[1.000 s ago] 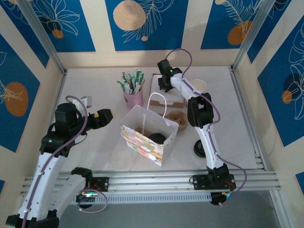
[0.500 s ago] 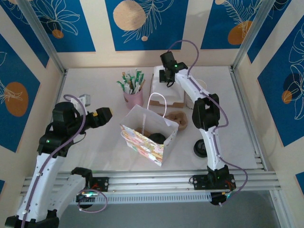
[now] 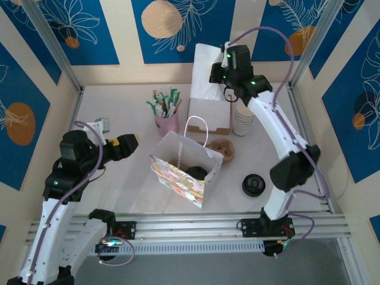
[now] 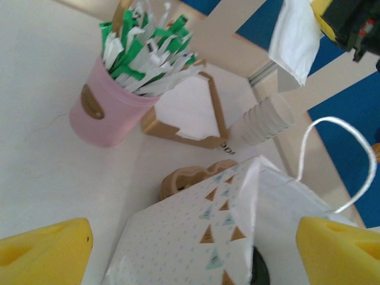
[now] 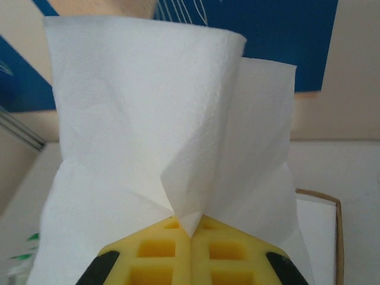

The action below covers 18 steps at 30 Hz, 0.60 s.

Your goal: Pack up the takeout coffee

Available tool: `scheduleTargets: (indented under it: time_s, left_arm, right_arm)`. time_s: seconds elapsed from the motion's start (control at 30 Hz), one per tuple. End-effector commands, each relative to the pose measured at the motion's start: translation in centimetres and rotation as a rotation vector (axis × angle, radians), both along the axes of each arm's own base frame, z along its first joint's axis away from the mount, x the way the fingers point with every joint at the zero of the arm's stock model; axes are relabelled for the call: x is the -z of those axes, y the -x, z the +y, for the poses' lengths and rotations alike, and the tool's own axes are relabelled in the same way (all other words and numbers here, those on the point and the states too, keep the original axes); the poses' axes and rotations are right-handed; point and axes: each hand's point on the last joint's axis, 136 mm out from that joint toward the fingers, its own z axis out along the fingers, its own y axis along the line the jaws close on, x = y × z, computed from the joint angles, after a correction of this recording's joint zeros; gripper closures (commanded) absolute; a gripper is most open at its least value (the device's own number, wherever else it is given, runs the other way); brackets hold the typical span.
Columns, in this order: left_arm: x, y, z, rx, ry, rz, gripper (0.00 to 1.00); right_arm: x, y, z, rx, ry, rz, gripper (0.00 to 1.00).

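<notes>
Lab test cell — aluminium-framed table [image 3: 124,101], printed panels [image 3: 172,29]

Pink cup [image 4: 101,116] of green-white sticks [image 4: 148,50] near patterned paper bag [image 4: 196,243]

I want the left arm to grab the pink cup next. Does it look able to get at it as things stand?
Probably yes. The left arm has its jaws open, and bare table lies between them and the pink cup; the paper bag sits off to the side.
</notes>
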Motion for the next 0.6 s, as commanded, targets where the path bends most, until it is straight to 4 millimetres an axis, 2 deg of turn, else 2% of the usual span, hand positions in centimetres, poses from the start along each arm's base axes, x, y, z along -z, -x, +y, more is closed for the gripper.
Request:
scheduleTargets:
  time_s: [0.0, 0.13, 0.23, 0.37, 0.43, 0.57]
  left_arm:
    - [-1.1, 0.5, -0.9, 0.041, 0.069, -0.038, 0.11]
    - [-0.5, 1.0, -0.8, 0.039, 0.061, -0.034, 0.11]
    - [-0.2, 1.5, -0.6, 0.041, 0.052, -0.035, 0.10]
    - [-0.1, 1.9, -0.7, 0.045, 0.063, -0.040, 0.10]
    - [-0.1, 2.1, -0.7, 0.046, 0.069, -0.042, 0.10]
    - [-0.1, 2.5, -0.6, 0.045, 0.069, -0.043, 0.10]
  right_arm:
    - [-6.8, 3.9, 0.4, -0.061, -0.096, -0.202, 1.00]
    - [-11.3, 9.3, 0.1, -0.095, -0.127, -0.371, 1.00]
    - [-13.1, 13.1, 0.6, -0.140, -0.153, -0.443, 1.00]
    - [-13.7, 18.2, 3.2, -0.262, -0.188, -0.484, 1.00]
    - [-13.5, 20.3, 4.5, -0.312, -0.267, -0.447, 1.00]
    - [-12.2, 22.7, 6.9, -0.419, -0.454, -0.294, 1.00]
